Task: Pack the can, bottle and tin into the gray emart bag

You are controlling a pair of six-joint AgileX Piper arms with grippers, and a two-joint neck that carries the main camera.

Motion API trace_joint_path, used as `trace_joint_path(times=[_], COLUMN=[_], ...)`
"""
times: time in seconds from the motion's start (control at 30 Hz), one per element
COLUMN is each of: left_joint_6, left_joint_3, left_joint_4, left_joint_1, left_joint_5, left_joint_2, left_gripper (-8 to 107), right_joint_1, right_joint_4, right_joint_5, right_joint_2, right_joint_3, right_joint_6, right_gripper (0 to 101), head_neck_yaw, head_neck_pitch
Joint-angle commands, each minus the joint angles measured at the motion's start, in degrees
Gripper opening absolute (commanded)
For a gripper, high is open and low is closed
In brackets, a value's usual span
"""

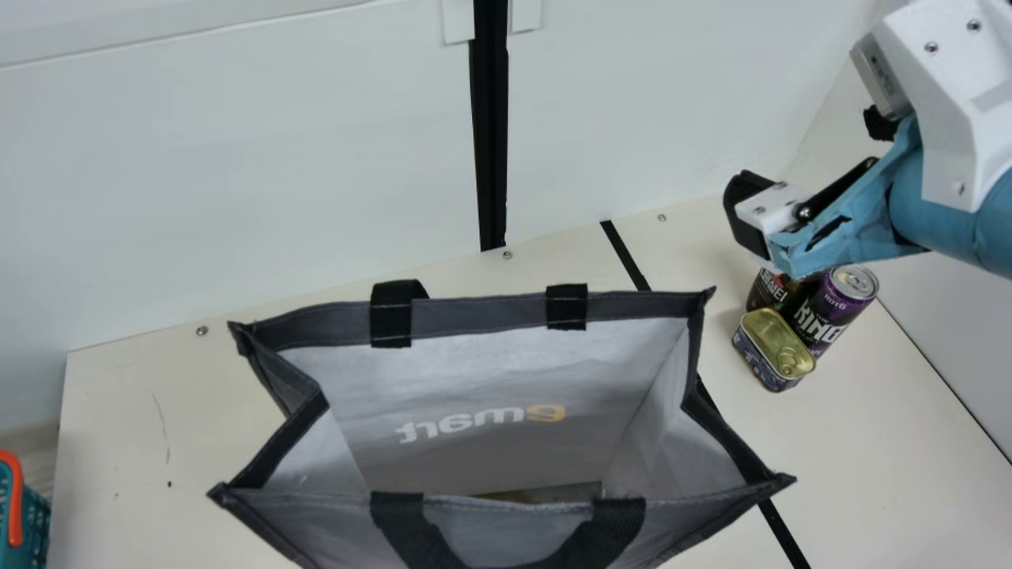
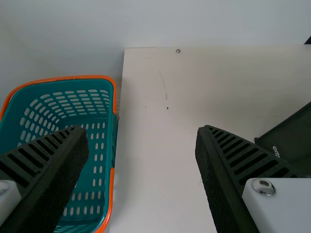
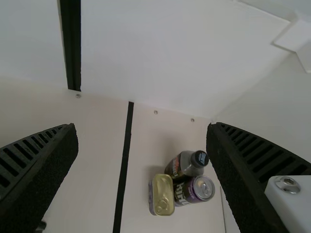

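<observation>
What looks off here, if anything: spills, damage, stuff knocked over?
Nothing spilled or toppled: can, bottle and tin sit together, bag open. Only oddity: thin mark on otherwise pale table, main view's left; scratch or stain, can't tell.

The gray bag (image 1: 506, 371) reads "emart"; the can (image 1: 834, 304) bears lettering.

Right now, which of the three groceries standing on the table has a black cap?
The bottle. The can beside it has a silver top, the tin a gold pull-ring lid.
</observation>
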Motion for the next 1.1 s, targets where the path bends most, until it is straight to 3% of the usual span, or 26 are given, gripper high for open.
trace_joint_path(times=[0.0,0.6,1.07], left_joint_6=[0.0,0.0,0.0], left_joint_3=[0.0,0.0,0.0], left_joint_4=[0.0,0.0,0.0], left_joint_1=[0.0,0.0,0.0], left_joint_5=[0.0,0.0,0.0], left_joint_2=[0.0,0.0,0.0], left_gripper=[90,90,90], right_joint_1=[-0.9,-6.3,-8.9], right_joint_4=[-0.2,-0.7,-0.2], right_joint_5=[0.0,0.0,0.0], right_joint_2=[-0.1,-2.6,-3.6], right_joint_3=[0.7,9.0,12.3], right_joint_6=[-0.1,-0.2,-1.0], right_gripper=[91,91,91], head_neck_yaw=[0.0,0.0,0.0], head_neck_pitch=[-1.3,-1.3,-1.3])
